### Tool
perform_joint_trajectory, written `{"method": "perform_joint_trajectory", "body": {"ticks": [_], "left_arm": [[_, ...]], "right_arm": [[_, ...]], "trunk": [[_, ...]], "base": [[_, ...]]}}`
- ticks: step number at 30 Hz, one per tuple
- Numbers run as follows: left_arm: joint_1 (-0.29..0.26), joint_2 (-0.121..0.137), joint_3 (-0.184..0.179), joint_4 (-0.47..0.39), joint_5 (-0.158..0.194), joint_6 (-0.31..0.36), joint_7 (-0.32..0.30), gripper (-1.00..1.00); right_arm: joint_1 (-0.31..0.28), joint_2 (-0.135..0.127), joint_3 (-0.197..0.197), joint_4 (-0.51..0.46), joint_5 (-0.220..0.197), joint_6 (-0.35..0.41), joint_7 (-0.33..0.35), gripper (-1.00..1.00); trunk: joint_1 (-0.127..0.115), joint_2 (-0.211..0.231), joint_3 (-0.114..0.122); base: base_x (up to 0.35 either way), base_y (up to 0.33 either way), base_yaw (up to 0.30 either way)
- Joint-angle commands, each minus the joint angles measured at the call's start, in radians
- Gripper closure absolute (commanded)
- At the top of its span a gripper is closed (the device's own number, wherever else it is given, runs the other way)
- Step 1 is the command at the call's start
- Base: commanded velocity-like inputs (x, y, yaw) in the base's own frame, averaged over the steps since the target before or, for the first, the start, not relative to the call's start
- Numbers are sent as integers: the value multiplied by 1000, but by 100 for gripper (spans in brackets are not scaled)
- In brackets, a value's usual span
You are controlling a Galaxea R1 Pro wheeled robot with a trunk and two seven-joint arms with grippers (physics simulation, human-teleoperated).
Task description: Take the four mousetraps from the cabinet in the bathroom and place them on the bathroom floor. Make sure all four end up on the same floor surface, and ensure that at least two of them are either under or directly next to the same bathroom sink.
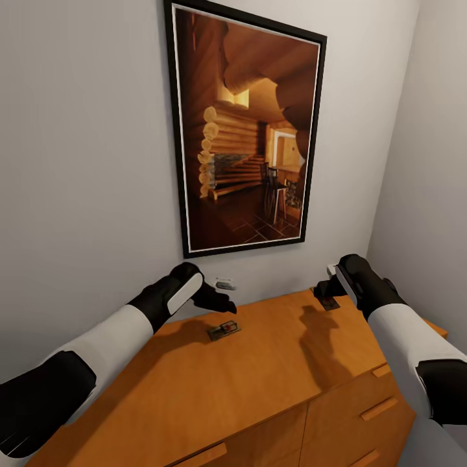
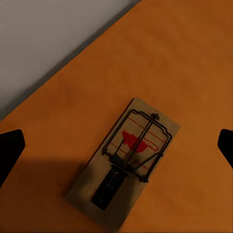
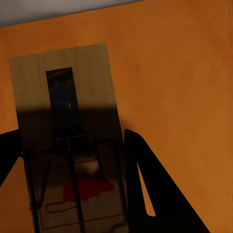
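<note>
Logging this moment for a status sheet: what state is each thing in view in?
Left end effector: open, above a mousetrap.
Middle mousetrap: flat on the cabinet top, untouched.
Right end effector: fingers either side of the far mousetrap; contact unclear.
Cabinet: visible drawers shut.
Framed picture: hanging on the wall.

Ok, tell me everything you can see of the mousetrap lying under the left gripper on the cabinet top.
The mousetrap is a small flat rectangular plate that looks like pale brown wood, carrying a dark wire frame, a dark bar at one end and a red mark printed beneath the wire. It lies flat on the orange-brown cabinet top, askew to the wall edge, partly in shadow. The left gripper is open above it, one dark fingertip to each side, neither touching it.
</note>
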Motion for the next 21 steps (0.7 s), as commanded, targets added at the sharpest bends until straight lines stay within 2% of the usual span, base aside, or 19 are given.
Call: {"method": "perform_joint_trajectory", "body": {"ticks": [1,16,21], "left_arm": [[-1,0,-2,-1,0,2,2,-100],[-1,-5,-16,-6,-13,-1,3,-100],[-1,-8,-32,-7,-12,0,3,-100]], "right_arm": [[-1,-1,5,-1,4,4,7,100],[-1,-1,5,-1,4,4,8,100],[-1,0,5,-1,3,4,7,100]], "trunk": [[0,-1,-1],[0,-1,-1],[0,-1,-1]], "base": [[0,0,0],[39,0,0],[2,0,0]]}}
